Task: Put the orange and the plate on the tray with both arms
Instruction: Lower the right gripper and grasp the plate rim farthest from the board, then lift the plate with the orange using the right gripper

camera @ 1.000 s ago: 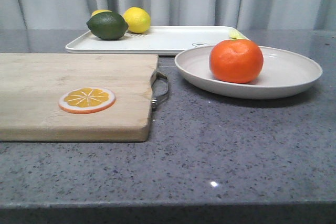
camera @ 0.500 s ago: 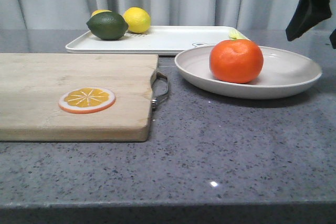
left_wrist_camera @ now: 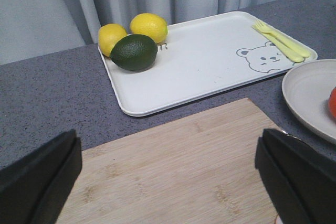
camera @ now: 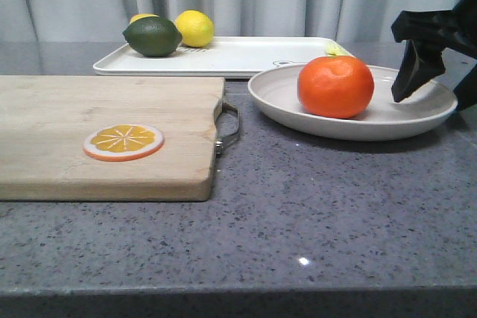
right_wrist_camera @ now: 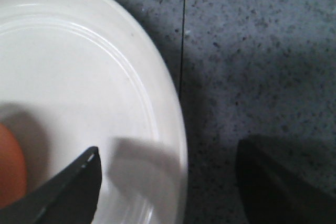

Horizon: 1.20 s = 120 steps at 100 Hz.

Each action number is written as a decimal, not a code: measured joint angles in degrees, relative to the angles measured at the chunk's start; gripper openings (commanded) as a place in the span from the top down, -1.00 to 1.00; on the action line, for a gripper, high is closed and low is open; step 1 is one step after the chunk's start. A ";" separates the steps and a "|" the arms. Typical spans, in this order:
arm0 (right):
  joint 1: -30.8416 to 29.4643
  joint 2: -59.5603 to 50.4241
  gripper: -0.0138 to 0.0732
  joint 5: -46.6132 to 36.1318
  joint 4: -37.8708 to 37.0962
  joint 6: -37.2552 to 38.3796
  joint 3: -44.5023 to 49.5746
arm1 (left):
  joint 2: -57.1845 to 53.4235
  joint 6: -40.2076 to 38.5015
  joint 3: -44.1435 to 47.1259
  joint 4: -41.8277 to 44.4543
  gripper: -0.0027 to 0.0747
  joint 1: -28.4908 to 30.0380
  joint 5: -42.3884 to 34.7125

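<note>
The orange (camera: 335,86) sits in the off-white plate (camera: 406,106) at the right of the table; a sliver of it shows in the right wrist view (right_wrist_camera: 10,163). The white tray (camera: 238,57) lies behind, with a bear drawing (left_wrist_camera: 258,59). My right gripper (camera: 436,83) is open and hangs over the plate's right rim (right_wrist_camera: 173,129), one finger inside the plate, the other outside it. My left gripper (left_wrist_camera: 168,182) is open above the wooden cutting board (left_wrist_camera: 173,171); it does not show in the front view.
A dark green fruit (camera: 152,36) and two lemons (camera: 194,27) lie on the tray's left end. A yellow fork (left_wrist_camera: 281,41) lies at its right end. An orange slice disc (camera: 124,141) rests on the cutting board (camera: 104,135), whose metal handle (camera: 231,126) points at the plate.
My right gripper has come down from the upper right to the plate's right rim. The orange, plate and tray have not moved.
</note>
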 measured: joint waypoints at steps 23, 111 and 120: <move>0.00 0.14 -0.06 0.36 0.11 0.00 -0.21 | 0.00 0.00 0.00 0.00 -0.72 0.00 0.00; 0.00 -1.21 0.89 9.01 4.42 0.07 -9.00 | 0.00 0.00 0.00 0.00 -0.72 0.00 0.00; 0.00 -1.21 0.89 9.28 5.14 0.04 -13.05 | 0.00 0.00 0.00 0.00 -0.72 0.00 0.00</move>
